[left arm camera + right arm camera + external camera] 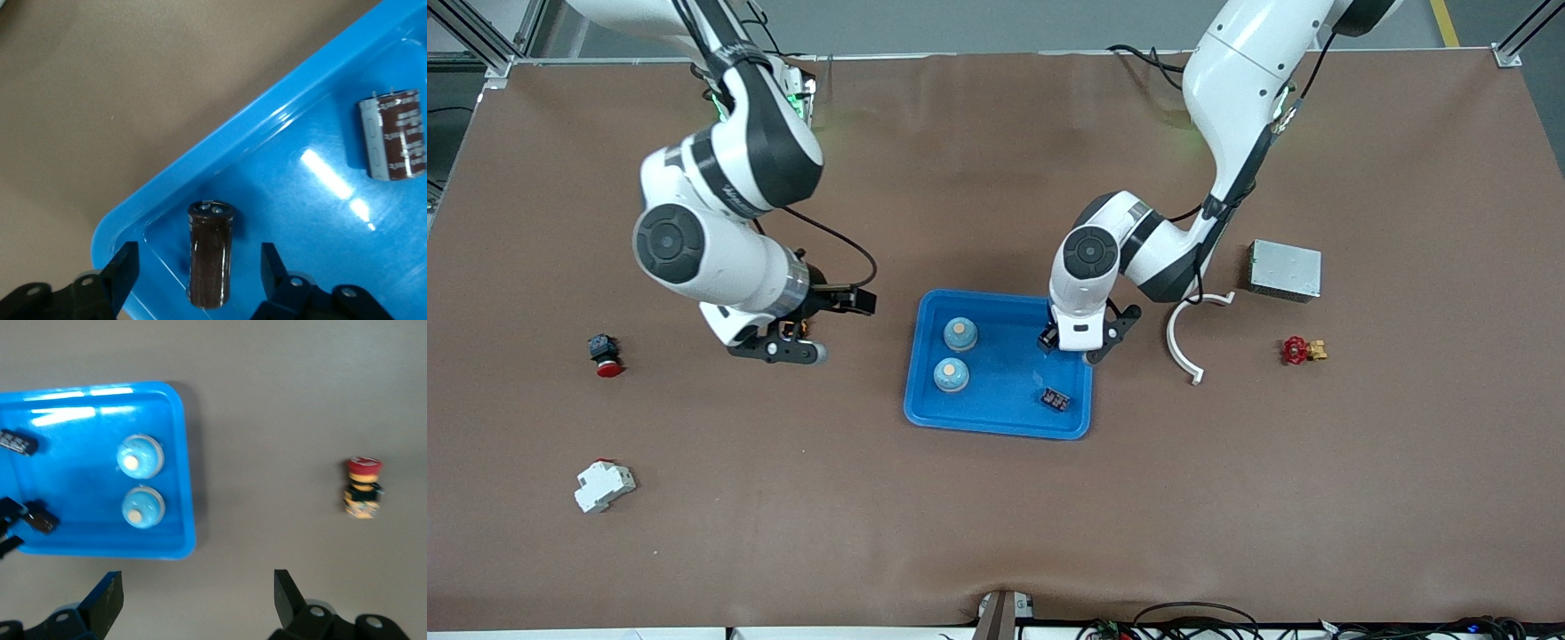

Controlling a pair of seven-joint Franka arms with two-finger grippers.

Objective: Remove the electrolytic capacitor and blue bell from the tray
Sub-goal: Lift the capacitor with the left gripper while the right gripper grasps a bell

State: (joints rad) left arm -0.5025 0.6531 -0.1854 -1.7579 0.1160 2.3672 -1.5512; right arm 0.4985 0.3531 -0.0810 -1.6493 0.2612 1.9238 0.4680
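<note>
A blue tray (996,429) holds two pale blue bells (959,333) (951,374) and a dark capacitor (1056,399) near the rim closest to the front camera. A second brown capacitor (211,253) rests in the tray's corner toward the left arm's base. My left gripper (198,270) is low over that corner. Its jaws stand open on either side of this capacitor, with a gap at each side. The first capacitor (395,137) lies farther off in the tray. My right gripper (787,347) hangs open and empty over bare table beside the tray (190,487).
A red push button (605,356) and a white breaker (603,486) lie toward the right arm's end. Toward the left arm's end are a white curved piece (1183,342), a metal box (1284,269) and a red valve (1301,350).
</note>
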